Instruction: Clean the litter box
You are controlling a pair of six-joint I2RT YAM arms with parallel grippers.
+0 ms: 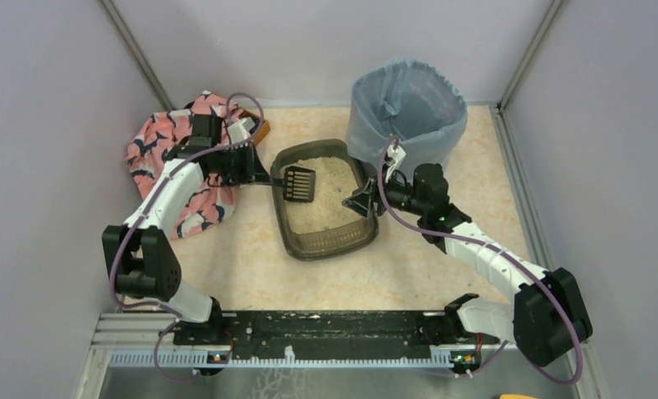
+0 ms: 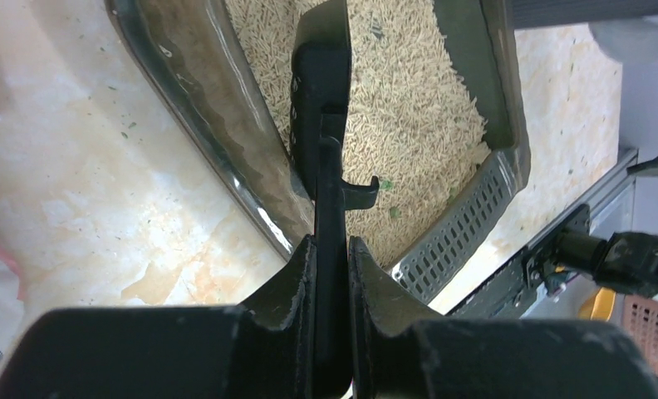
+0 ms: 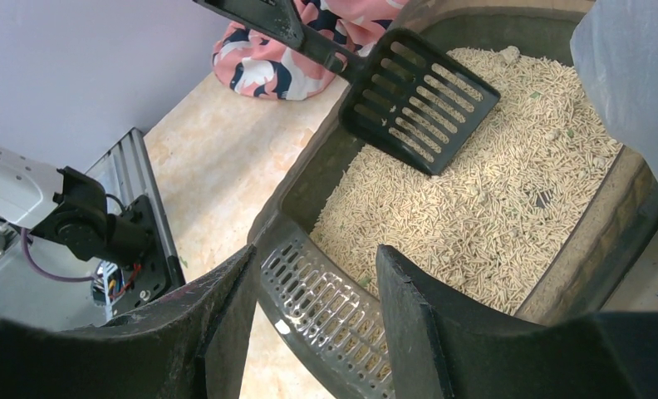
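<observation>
Beige marbled tabletop point(image 1: 251, 266) holds the litter box point(image 1: 330, 246); 3 pale walls point(image 1: 309, 41) surround.

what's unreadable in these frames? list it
- Right wrist: right gripper hovers above the litter box; its fingers hide part of the rim.
- Top: bin contents, hidden by liner folds.
- Top: orange object, mostly behind the left arm.
- Left wrist: scoop seen edge-on, load unseen.

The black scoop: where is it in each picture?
Top external: the scoop at centre, over the litter box's left side.
Left wrist: scoop at centre, edge-on, held in the left gripper.
Right wrist: scoop at top centre, above the granules.
Shared landmark: the litter box.
</observation>
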